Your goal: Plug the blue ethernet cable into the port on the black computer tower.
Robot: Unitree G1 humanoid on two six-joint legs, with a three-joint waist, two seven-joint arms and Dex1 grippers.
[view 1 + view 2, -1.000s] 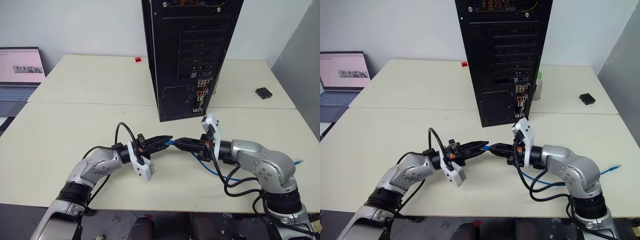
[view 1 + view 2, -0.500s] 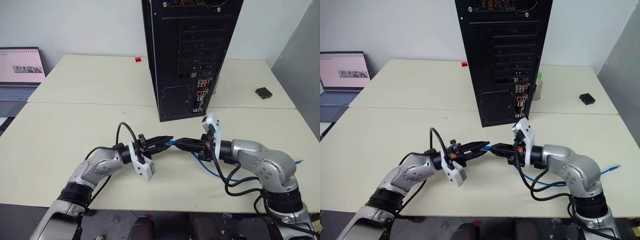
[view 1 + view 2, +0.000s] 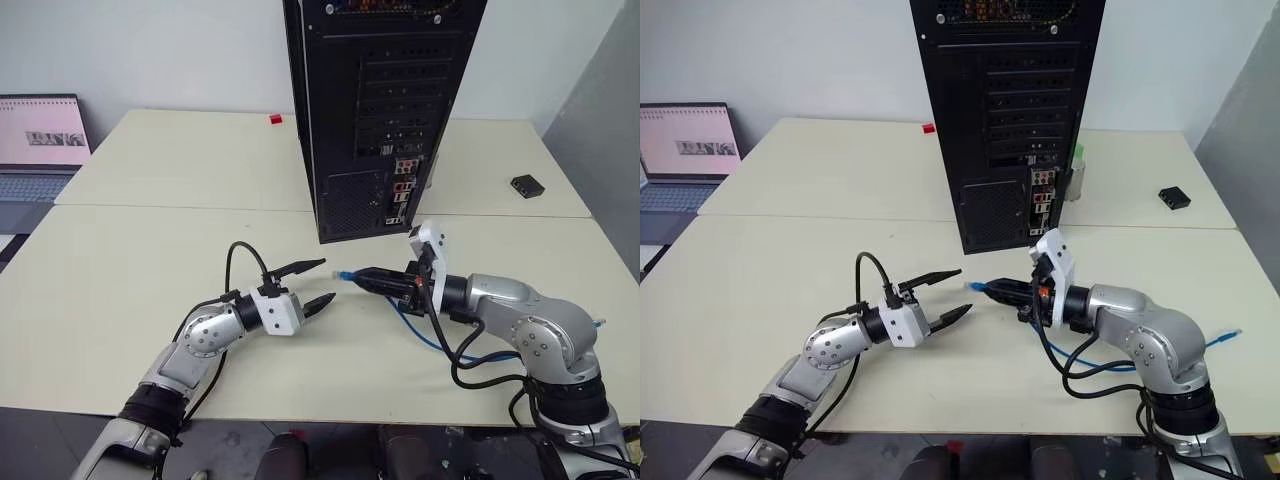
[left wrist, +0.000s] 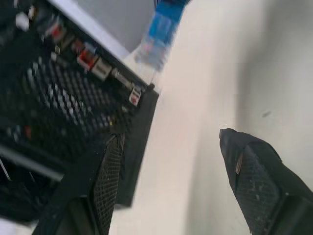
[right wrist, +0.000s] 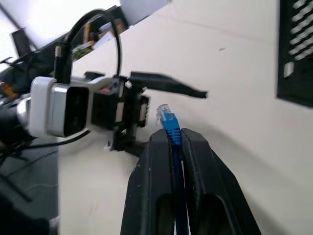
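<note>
The blue ethernet cable's clear plug [image 3: 343, 272] sticks out past the tips of my right gripper [image 3: 366, 278], which is shut on the cord just behind it. The rest of the blue ethernet cable [image 3: 424, 338] loops on the table under my right arm. My left gripper [image 3: 318, 284] stands open a little to the left of the plug, apart from it. In the left wrist view the plug [image 4: 156, 41] hangs beyond the spread fingers [image 4: 250, 169]. The black computer tower [image 3: 380, 110] stands upright behind both grippers, its rear ports [image 3: 402, 186] facing me.
An open laptop [image 3: 40, 140] sits at the far left. A small black box [image 3: 526, 184] lies at the right on the far table, and a small red object [image 3: 275, 119] behind the tower. A seam [image 3: 180, 207] runs between the two tables.
My left gripper has opened, let go of the cable end, rolled, and drawn back to the left. The right gripper still holds the cable and its plug now stands free.
</note>
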